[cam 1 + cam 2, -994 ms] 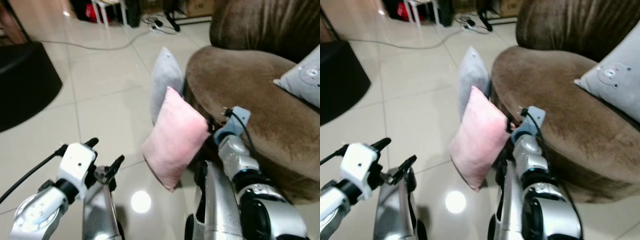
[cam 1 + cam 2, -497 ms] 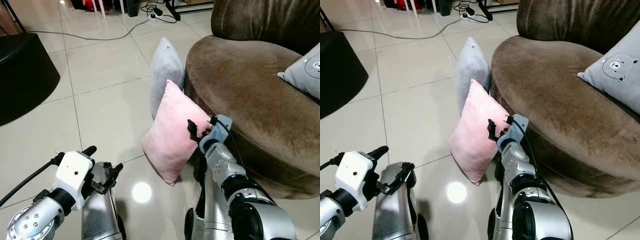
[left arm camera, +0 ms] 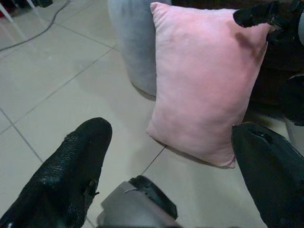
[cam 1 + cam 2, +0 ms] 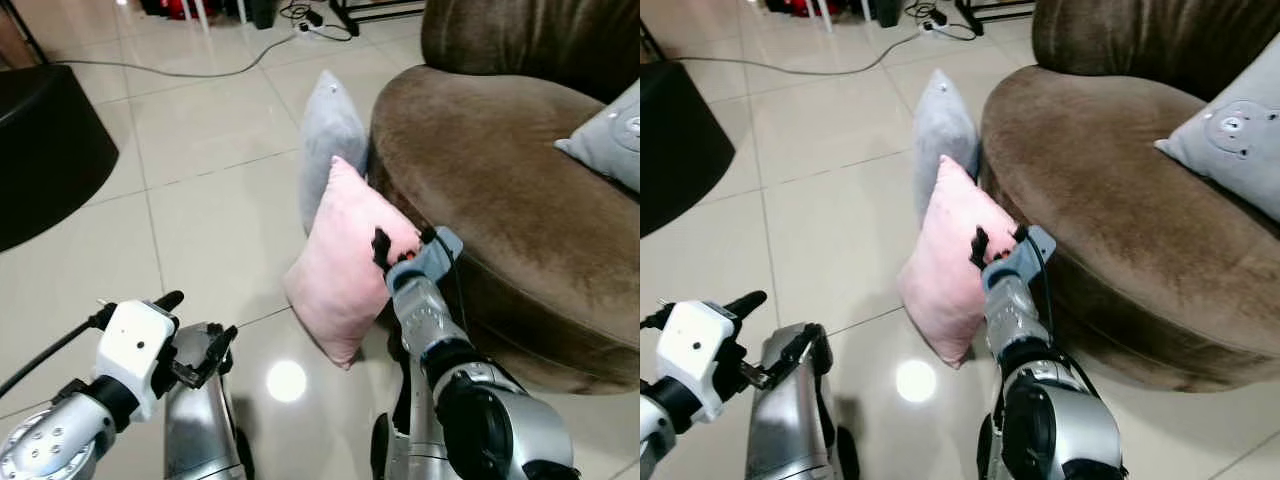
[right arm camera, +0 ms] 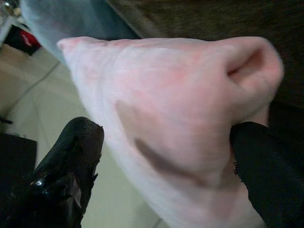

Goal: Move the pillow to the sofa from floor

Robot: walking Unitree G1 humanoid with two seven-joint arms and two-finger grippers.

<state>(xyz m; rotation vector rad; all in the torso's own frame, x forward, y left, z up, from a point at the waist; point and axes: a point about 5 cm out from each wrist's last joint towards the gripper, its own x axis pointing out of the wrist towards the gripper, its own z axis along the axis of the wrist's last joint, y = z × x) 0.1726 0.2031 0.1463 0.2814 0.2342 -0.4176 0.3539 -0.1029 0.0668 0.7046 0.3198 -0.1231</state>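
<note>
Down on the tiled floor, the pink pillow stands on one lower corner, tilted, its upper edge leaning against the rounded front of the brown sofa. Right behind the pink pillow, also propped against the sofa's front, a grey pillow stands upright and touches it. The right gripper is at the pink pillow's upper corner nearest the sofa, its two black fingers spread wide with the plump corner bulging between them; in the right wrist view one finger sits to one side of the fabric and the other against the opposite side, so the jaws straddle the corner but have not closed on it. The left gripper hangs low over the floor, well apart from the pink pillow on the side away from the sofa, its fingers likewise parted wide and holding nothing, pointed toward the pillow's face. Up on the sofa seat, toward its far end, lies a pale cushion with a small bear face. Away from the sofa, a dark round piece of furniture sits on the floor, and a cable trails across the tiles beyond it.
</note>
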